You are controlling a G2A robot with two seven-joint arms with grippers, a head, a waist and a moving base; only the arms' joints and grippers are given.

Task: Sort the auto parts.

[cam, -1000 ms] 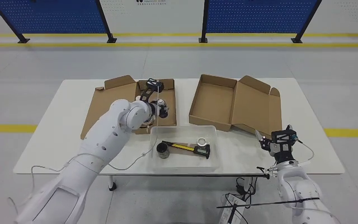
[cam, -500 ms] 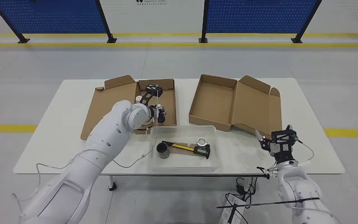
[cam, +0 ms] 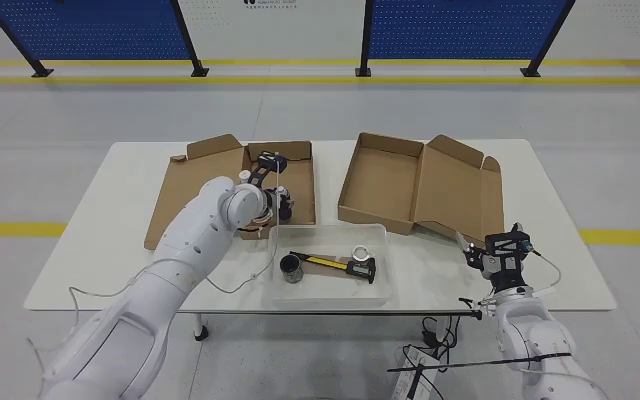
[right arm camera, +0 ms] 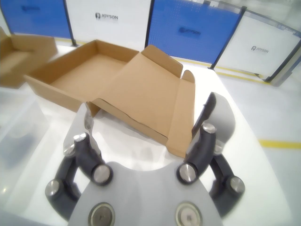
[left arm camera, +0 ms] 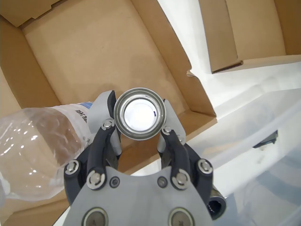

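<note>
My left gripper (left arm camera: 138,103) (cam: 284,203) is shut on a can with a silver metal rim (left arm camera: 120,121), held low over the near right corner of the left cardboard box (left arm camera: 94,48) (cam: 215,185). A clear plastic bottle (left arm camera: 35,151) lies in that box, touching one finger. A clear plastic bin (cam: 378,285) at the table's front holds a black cylinder (cam: 291,268), a yellow-and-black tool (cam: 335,265) and a ring (cam: 359,253). My right gripper (right arm camera: 149,111) (cam: 478,256) stands open with nothing in it, near the table's front right edge.
A second open cardboard box (cam: 385,185) (right arm camera: 94,69) with its lid flap (cam: 455,195) folded out lies at the back right. The bin's wall (left arm camera: 258,130) is just beside the left box. White cables hang off the table's front.
My left gripper has come down and a little toward the table's front with the can, lower over the left box. The right arm has kept still.
</note>
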